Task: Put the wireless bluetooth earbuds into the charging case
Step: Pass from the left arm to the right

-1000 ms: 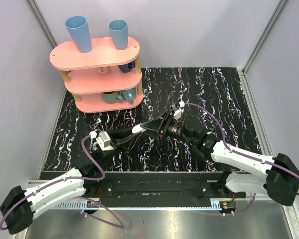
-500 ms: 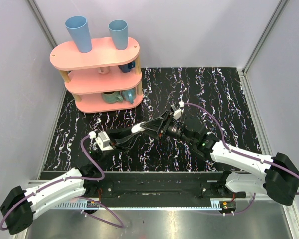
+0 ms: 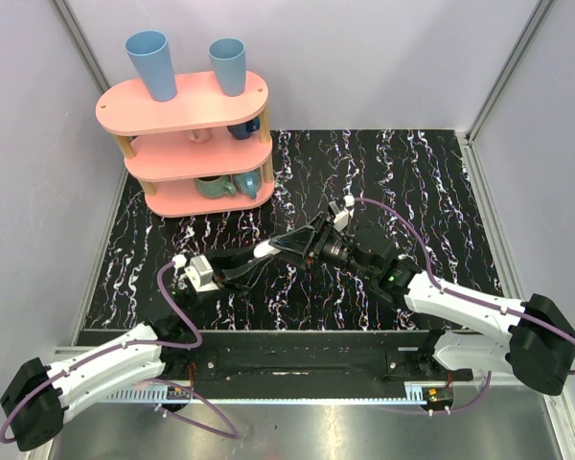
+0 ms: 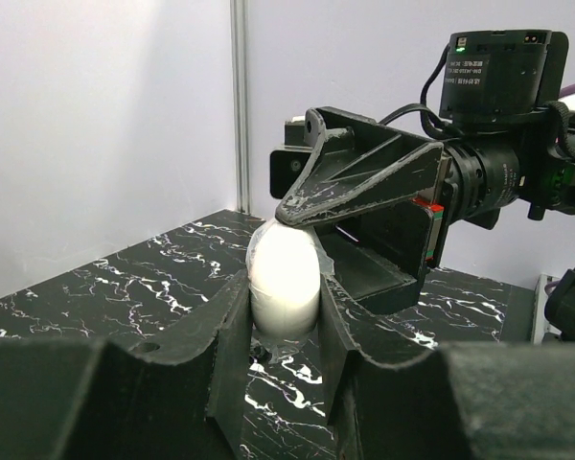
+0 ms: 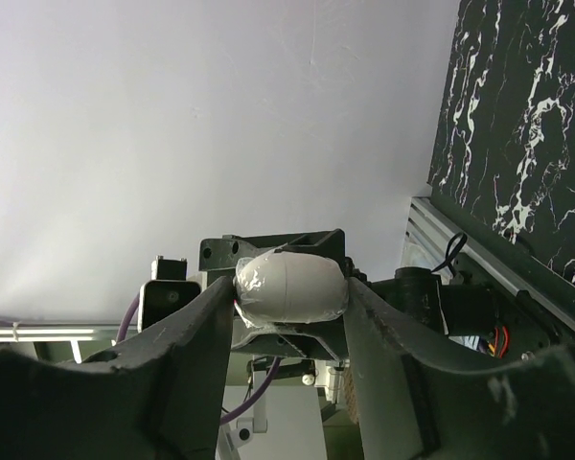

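Observation:
The charging case (image 4: 284, 273) is a white glossy oval wrapped in clear film, held in the air above the black marbled table. It looks closed. My left gripper (image 4: 283, 292) is shut on its sides. My right gripper (image 5: 289, 287) comes from the opposite side and is shut on the same case (image 5: 289, 285), one finger at each end. In the left wrist view one of the right gripper's fingers (image 4: 364, 177) touches the case's top. In the top view the two grippers meet at the case (image 3: 262, 248) mid-table. No earbuds are in view.
A pink three-tier shelf (image 3: 184, 108) stands at the back left, with two blue cups (image 3: 151, 63) on top and mugs on the lower tiers. Grey walls enclose the table on three sides. A metal rail (image 3: 297, 337) runs along the near edge.
The left wrist has shifted very slightly toward the near edge. Both grippers stay shut on the case at the same spot.

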### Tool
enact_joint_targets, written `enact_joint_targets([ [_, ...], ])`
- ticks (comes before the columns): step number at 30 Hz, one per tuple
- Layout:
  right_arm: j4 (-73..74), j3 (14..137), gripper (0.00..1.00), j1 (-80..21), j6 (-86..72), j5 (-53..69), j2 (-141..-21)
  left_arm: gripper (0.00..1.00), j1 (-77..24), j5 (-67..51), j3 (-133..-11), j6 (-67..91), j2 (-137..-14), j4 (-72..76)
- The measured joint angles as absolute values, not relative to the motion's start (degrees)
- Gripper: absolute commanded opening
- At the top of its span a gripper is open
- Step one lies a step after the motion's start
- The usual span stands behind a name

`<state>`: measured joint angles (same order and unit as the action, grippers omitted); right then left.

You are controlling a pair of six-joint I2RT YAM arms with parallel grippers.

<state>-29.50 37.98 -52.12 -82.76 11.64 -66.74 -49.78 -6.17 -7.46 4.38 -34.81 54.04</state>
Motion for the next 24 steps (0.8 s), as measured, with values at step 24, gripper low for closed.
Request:
enact_joint_targets([
  [24, -29.39, 37.89, 0.27, -52.12, -83.42, 11.49, -67.16, 0.34, -49.78, -7.75, -7.90, 3.38, -34.06, 52.23],
])
